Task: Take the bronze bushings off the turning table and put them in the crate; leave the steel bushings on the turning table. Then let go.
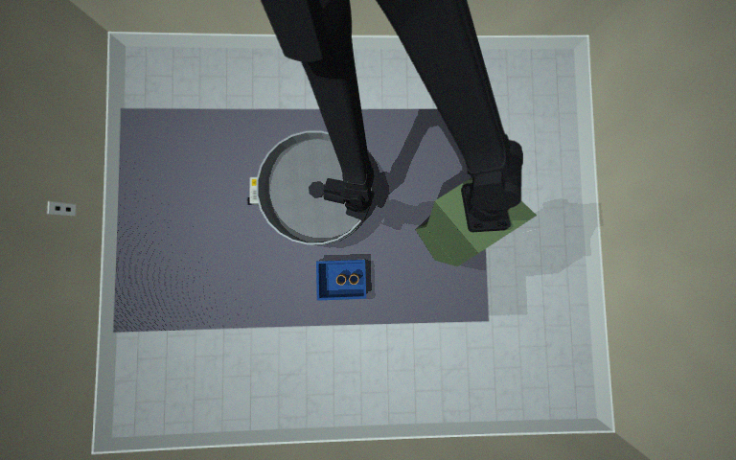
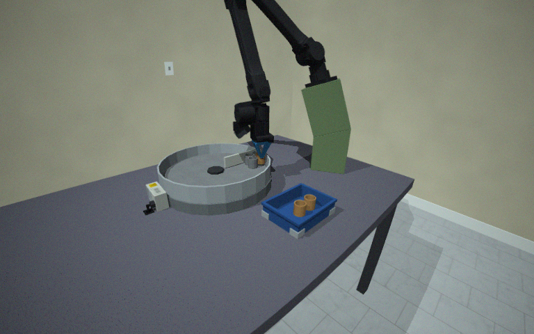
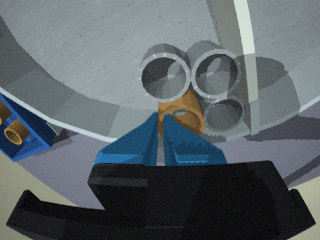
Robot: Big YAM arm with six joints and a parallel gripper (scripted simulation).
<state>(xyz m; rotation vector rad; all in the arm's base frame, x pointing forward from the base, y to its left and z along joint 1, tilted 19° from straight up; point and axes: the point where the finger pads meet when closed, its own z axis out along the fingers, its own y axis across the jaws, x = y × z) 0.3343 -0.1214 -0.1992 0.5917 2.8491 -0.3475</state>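
Gripper (image 3: 162, 135) is clamped on a bronze bushing (image 3: 182, 115) at the turning table's (image 2: 212, 188) rim, beside three steel bushings (image 3: 164, 76). We see two more bronze bushings (image 2: 304, 204) upright in the blue crate (image 2: 284, 225).

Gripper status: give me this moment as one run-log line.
gripper shut on bronze bushing | on grey turning table beside steel bushings | two bronze in blue crate

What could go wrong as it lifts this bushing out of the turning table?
1. The tool grips the bronze bushing by its wall; it could slip out on the way up.
2. Three steel bushings crowd it, so a sideways pull may knock them.
3. The rim lies between it and the crate; a low carry could clip it.
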